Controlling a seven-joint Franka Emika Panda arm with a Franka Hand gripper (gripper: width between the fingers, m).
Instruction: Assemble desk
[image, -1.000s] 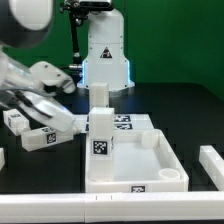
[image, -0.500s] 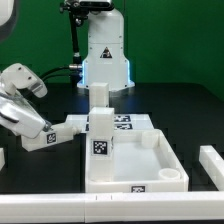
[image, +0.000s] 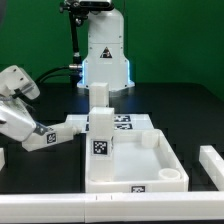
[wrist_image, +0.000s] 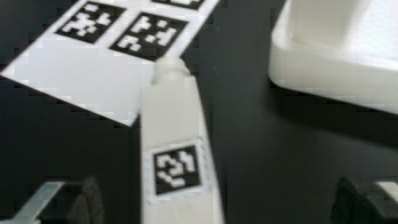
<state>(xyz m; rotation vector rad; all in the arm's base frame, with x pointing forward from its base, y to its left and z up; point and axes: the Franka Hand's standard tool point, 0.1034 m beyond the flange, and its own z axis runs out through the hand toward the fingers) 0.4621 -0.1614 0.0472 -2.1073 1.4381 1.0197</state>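
Observation:
The white desk top (image: 150, 160) lies at the centre of the exterior view. Two tagged legs stand upright on its left side, one at the back (image: 100, 98) and one nearer (image: 103, 138). A third leg (image: 65, 130) lies flat on the black table left of the top. My gripper (image: 36, 131) is at that leg's left end. In the wrist view the leg (wrist_image: 173, 150) lies between my gripper's (wrist_image: 214, 205) spread fingers, with dark gaps on both sides. The gripper is open. The desk top's corner (wrist_image: 338, 50) is beyond the leg.
The marker board (wrist_image: 98, 45) lies by the leg's far end and shows behind the top (image: 124, 122). A plain white bar lies at the exterior view's right, and a white piece (image: 2, 158) at the left edge. A white bar (image: 100, 208) runs along the front. The white robot base (image: 105, 55) stands at the back.
The arm has swung toward the exterior view's left, and the gripper has settled over the lying leg's left end. The leg and desk top have not moved.

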